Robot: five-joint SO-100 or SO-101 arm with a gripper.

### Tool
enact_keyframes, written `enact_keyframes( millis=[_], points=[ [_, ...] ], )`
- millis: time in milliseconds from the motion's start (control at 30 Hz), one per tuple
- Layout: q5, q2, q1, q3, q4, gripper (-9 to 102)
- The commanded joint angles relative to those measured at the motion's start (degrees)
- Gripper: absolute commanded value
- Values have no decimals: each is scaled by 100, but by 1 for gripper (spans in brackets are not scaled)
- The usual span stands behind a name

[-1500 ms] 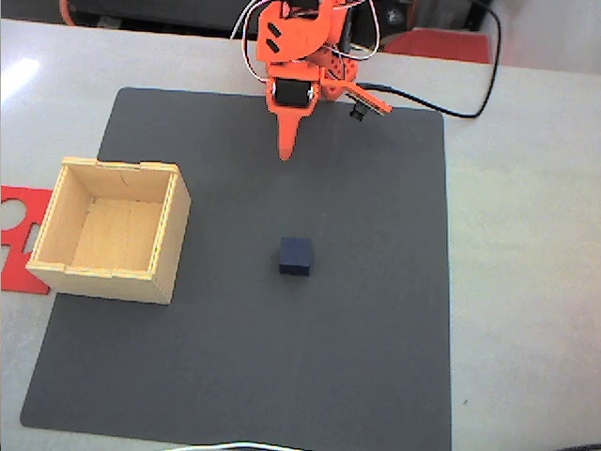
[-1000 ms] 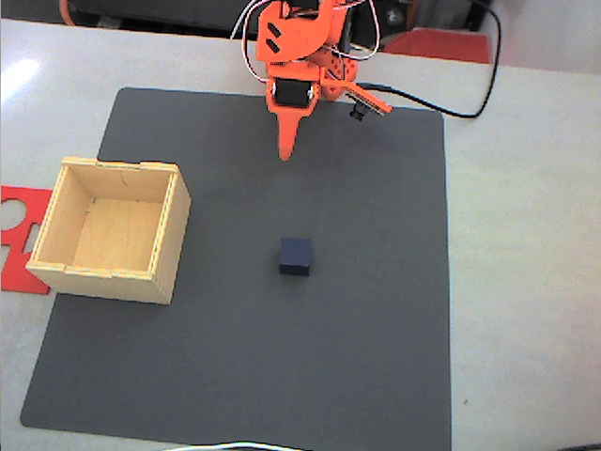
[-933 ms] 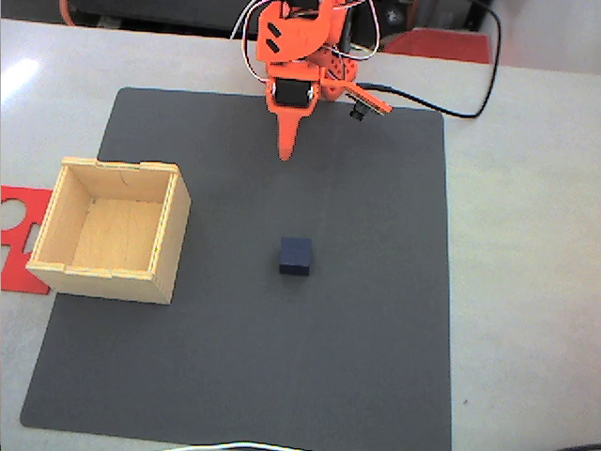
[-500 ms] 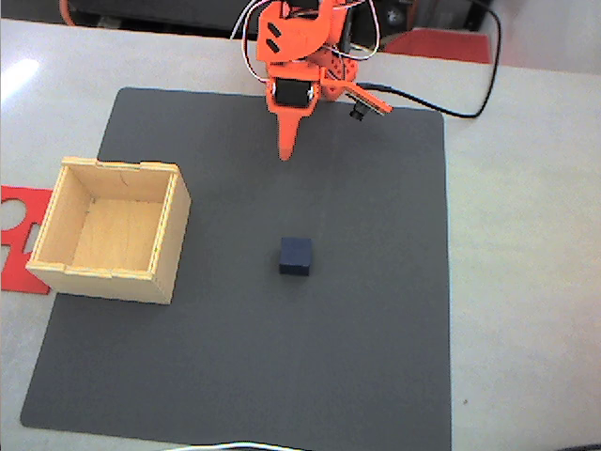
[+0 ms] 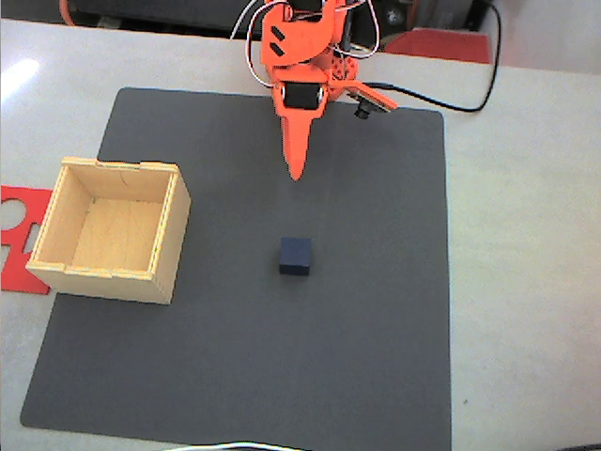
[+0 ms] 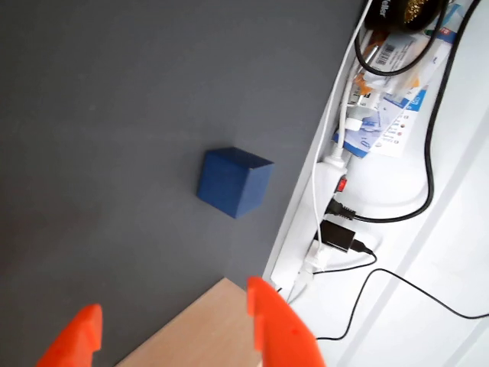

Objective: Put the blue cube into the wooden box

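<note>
Orange claw [image 5: 297,172] is seen in the fixed view hanging above the far part of a dark grey mat [image 5: 376,357], its tip aimed toward the blue cube [image 5: 296,256], which sits alone near the mat's middle, well apart from the claw; in the wrist view the two orange fingertips [image 6: 267,321] are held apart with nothing between them, and the blue cube [image 6: 233,182] lies beyond them on the mat. Wooden box [image 5: 56,268] is found open-topped at the mat's left edge in the fixed view, well apart from the cube, with a flat red piece [image 5: 17,209] just beside it on the pale tabletop [image 5: 526,282].
</note>
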Motion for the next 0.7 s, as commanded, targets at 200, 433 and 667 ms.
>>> enact_keyframes(
  millis=[200,433,667],
  points=[
    [-141,-1028,-369,-580,-1222,28],
    [70,-4693,-185,-2347,-2742,29],
    [325,-7392,-255,-3981,-2936,31]
  ],
)
